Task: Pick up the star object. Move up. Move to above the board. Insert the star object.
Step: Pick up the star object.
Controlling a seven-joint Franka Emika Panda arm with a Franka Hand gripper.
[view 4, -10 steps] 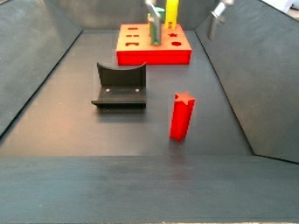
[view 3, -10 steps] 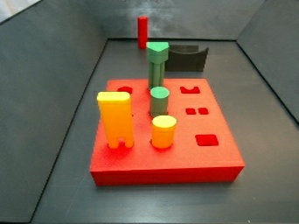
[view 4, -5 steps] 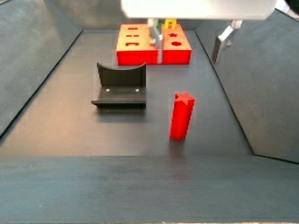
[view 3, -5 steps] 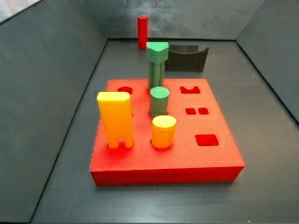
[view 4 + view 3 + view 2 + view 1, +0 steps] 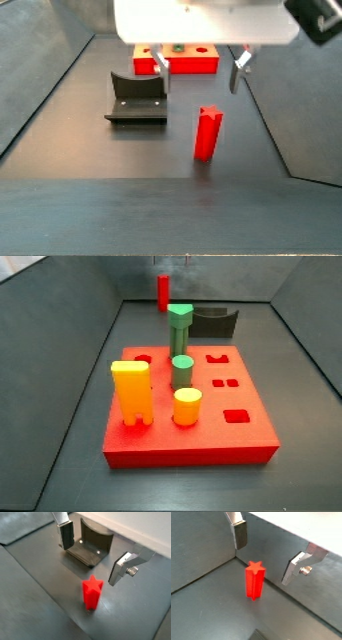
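Observation:
The star object [image 5: 207, 133] is a slim red post with a star-shaped top, standing upright on the grey floor; it also shows in both wrist views [image 5: 254, 582] [image 5: 91, 594] and far back in a side view [image 5: 163, 293]. My gripper [image 5: 201, 72] hangs open above and a little behind it, nothing between the fingers [image 5: 240, 534]. In both wrist views the gripper [image 5: 266, 552] [image 5: 94, 553] stands over the floor just past the star's top. The board [image 5: 247, 396] is a thick red square block with shaped holes; my gripper's white body partly hides the board [image 5: 194, 63].
Two green pegs [image 5: 179, 326] and two yellow pegs [image 5: 131, 393] stand in the board. The dark fixture [image 5: 138, 98] sits on the floor between board and star, to one side, and shows as the fixture [image 5: 90, 547] beyond my fingers. Grey walls enclose the floor.
The gripper has travelled from over the board toward the star object and lower, its fingers still open. The star object and the pegs have not moved.

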